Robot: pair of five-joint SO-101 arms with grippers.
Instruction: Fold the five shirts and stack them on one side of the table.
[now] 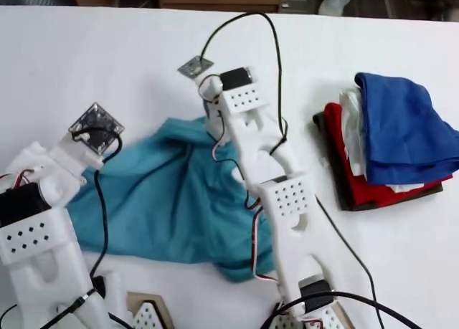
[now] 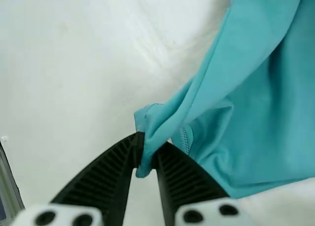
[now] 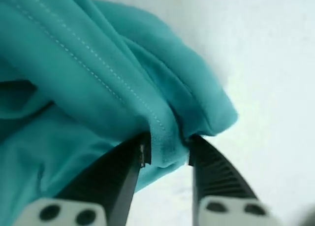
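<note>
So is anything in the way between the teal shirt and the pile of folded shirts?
Yes, something big. An arm separates the teal shirt from the pile. A thin black cable also lies across that gap.

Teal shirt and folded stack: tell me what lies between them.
High view: beside the teal shirt, an arm and its black cable over bare white table.

No legible text, no number, label or sign, plain cloth on the teal shirt (image 1: 165, 200), nothing printed on the stack of folded shirts (image 1: 401, 128), bare white table (image 1: 86, 49)
</note>
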